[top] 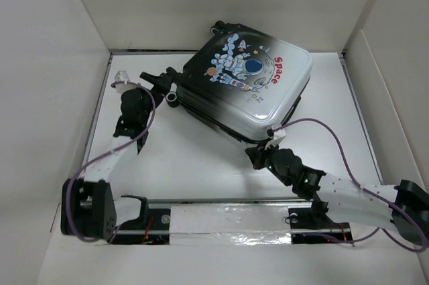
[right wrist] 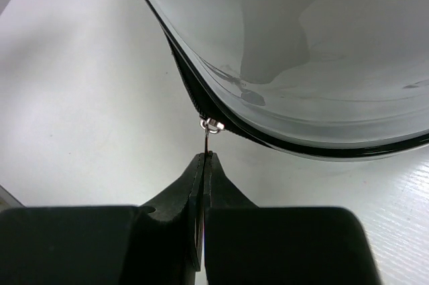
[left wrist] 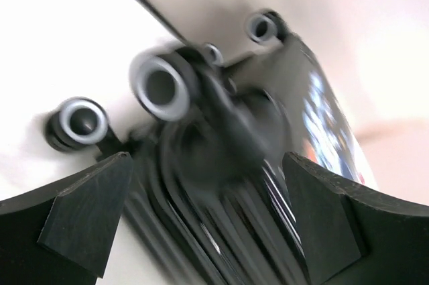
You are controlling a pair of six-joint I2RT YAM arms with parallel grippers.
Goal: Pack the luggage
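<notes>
- the luggage (top: 248, 87) carries the red word "space" (top: 278, 70) on its lid, running down the 3 o'clock side of a cartoon astronaut (top: 238, 67); no other writing can be read.
- in the top view the luggage lies flat on the white table (top: 194, 164), print up, toward 1 o'clock from the table's middle. its black end points to 10 o'clock and its white end to 4 o'clock.
- the two shells lie together, so the inside is hidden.
- black wheels show at the dark end, one at the far corner (top: 219, 27) and one at the 9 o'clock corner (top: 173, 97).
- the left gripper (top: 166, 87) reaches in from 8 o'clock to that near wheel corner. its jaws stand wide apart, with the wheel (left wrist: 159, 86) and the ribbed black edge between them; whether they touch the case is unclear in the blurred wrist view.
- the right gripper (right wrist: 203, 161) stretches in low from 4 o'clock to the case's 6 o'clock edge. its jaws are pressed together on the thin zipper pull (right wrist: 206, 141), which hangs from the slider (right wrist: 212, 125) on the seam.
</notes>
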